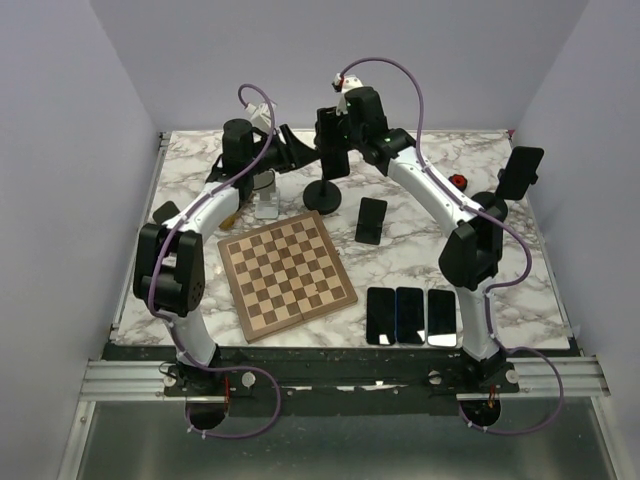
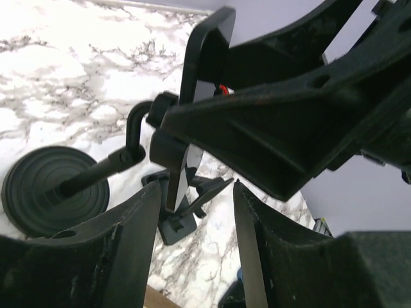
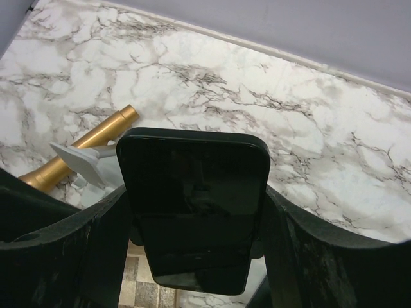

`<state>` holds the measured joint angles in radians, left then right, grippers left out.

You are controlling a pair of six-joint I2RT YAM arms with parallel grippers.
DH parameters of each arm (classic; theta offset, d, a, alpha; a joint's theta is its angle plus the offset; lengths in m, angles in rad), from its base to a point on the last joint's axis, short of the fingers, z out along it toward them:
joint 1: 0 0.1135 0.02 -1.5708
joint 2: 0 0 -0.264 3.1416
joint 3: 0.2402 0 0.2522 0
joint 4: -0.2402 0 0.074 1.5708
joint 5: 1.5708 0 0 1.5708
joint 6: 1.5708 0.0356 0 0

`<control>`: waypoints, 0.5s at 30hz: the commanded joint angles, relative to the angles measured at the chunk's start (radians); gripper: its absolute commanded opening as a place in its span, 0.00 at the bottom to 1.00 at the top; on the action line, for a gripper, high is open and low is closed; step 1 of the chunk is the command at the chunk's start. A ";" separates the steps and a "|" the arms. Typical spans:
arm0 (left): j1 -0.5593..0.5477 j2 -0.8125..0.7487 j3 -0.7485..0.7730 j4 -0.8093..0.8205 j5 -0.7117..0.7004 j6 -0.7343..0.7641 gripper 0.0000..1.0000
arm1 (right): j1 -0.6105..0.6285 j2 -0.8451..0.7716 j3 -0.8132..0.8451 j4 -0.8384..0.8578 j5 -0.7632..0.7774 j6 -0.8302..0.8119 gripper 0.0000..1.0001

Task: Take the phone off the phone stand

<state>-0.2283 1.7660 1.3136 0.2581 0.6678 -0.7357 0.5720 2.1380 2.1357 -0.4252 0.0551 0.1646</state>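
Right wrist view: right gripper (image 3: 196,200) clasps the phone (image 3: 192,167) by its edges, seated in the phone stand (image 2: 54,189) at the desk's (image 3: 321,128) back. Left gripper (image 2: 196,192), jaws apart, is beside its neck; better clamp there first, then lift straight.

Black phone (image 3: 192,205) upright, clamped in black round-based stand (image 2: 54,192)

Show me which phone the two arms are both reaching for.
The upright phone on the black round-based stand at back centre. The row of three and the single phone lie flat, untouched.
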 commanded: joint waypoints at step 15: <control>0.006 0.159 0.177 0.057 0.095 0.007 0.50 | 0.009 0.002 0.056 -0.030 -0.141 0.052 0.01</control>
<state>-0.2241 1.8988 1.4292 0.2897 0.7078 -0.7452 0.5678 2.1395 2.1551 -0.4561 0.0231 0.1677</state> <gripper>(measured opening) 0.500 0.765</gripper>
